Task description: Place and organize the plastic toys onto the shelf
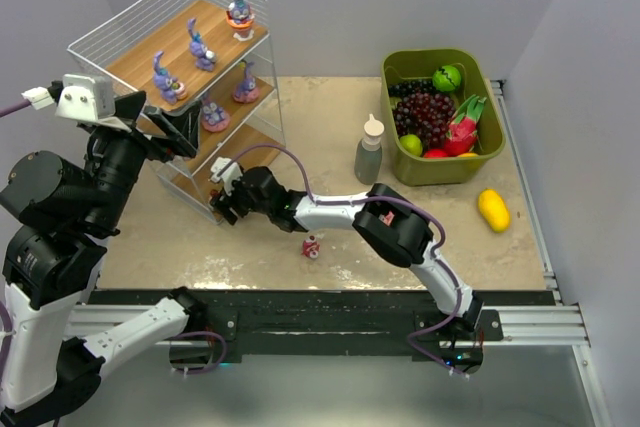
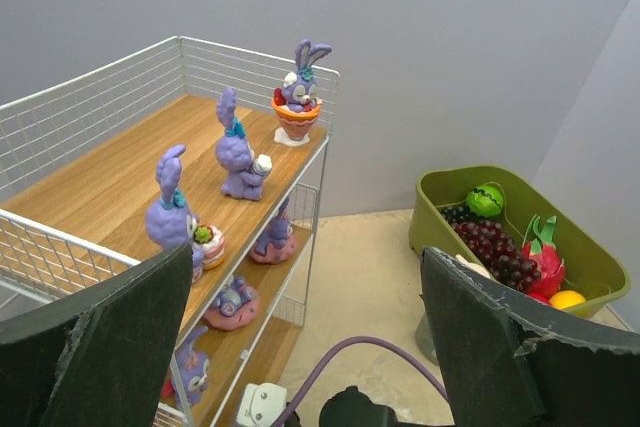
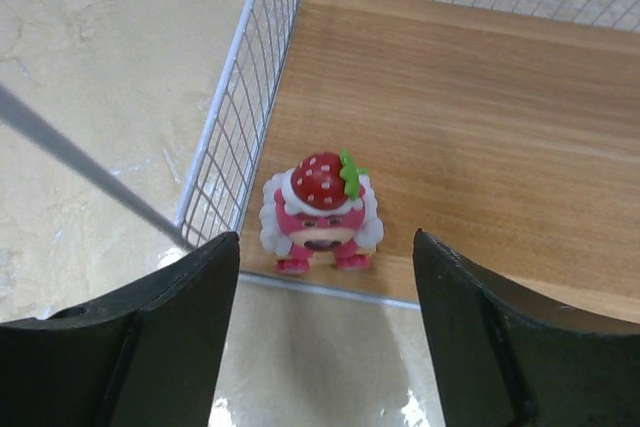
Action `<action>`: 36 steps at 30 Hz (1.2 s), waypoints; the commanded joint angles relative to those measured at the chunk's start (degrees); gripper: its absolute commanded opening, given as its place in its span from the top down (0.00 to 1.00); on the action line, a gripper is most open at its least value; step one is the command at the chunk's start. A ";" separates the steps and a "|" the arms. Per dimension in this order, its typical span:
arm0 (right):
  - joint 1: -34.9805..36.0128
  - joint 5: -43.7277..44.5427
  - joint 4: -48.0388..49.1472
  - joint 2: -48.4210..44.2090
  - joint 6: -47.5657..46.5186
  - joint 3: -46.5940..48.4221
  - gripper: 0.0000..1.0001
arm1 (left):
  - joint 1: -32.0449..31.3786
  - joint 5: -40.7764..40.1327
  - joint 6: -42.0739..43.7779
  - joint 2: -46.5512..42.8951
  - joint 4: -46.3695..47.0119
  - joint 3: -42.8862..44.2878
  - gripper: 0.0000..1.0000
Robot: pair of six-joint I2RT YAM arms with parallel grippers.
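A pink strawberry-capped toy (image 3: pixel 320 212) stands upright on the bottom board of the shelf (image 1: pixel 130 59), at the front edge in the corner next to the wire side wall. The right gripper (image 3: pixel 325 277) hangs just in front of it with its fingers spread wide; the toy stands free between them, touching neither.

On the top board 3 purple bunnies (image 2: pixel 238 152) stand in a row along the front edge, the farthest one in an orange cup. 2 more sit on pink bases on the middle board, and another purple figure shows on the same board, partly hidden. 1 small red-and-white toy (image 1: pixel 311 246) lies on the table (image 1: pixel 200 247), just beside the right forearm and well apart from the shelf.

The left gripper (image 2: pixel 308 267) hovers raised at the shelf's near end, fingers spread, pinching nothing.

To the right, a green bin (image 1: pixel 488 117) holds fake fruit, a bottle (image 1: pixel 369 152) stands beside it, and a yellow fruit (image 1: pixel 493 209) lies near it.
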 commanded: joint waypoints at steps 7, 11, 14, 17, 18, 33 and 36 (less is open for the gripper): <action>-0.01 7.65 -5.06 -18.11 8.77 -10.00 0.19 | 0.26 -0.23 0.44 -2.04 2.10 -1.69 0.01; -0.45 13.37 -16.51 -25.58 15.45 -14.56 0.15 | 0.26 0.03 0.09 -2.74 2.27 -2.31 0.01; -0.45 13.03 -20.21 -32.43 19.14 -24.73 0.13 | 0.18 0.91 0.09 -2.92 2.71 -3.36 0.00; -0.37 14.08 -22.50 -38.59 22.39 -32.03 0.12 | 0.26 1.96 0.09 -2.66 3.15 -3.98 0.00; -0.37 15.04 -24.07 -39.91 23.19 -33.46 0.12 | 0.18 2.66 0.00 -2.48 3.24 -4.24 0.01; 2.71 16.72 -24.19 -40.37 31.99 -43.14 0.16 | 0.18 7.85 -0.62 -0.11 4.73 -6.35 0.00; 3.41 18.21 -23.29 -38.08 30.14 -42.96 0.19 | 0.18 8.20 -0.44 0.24 4.73 -5.91 0.01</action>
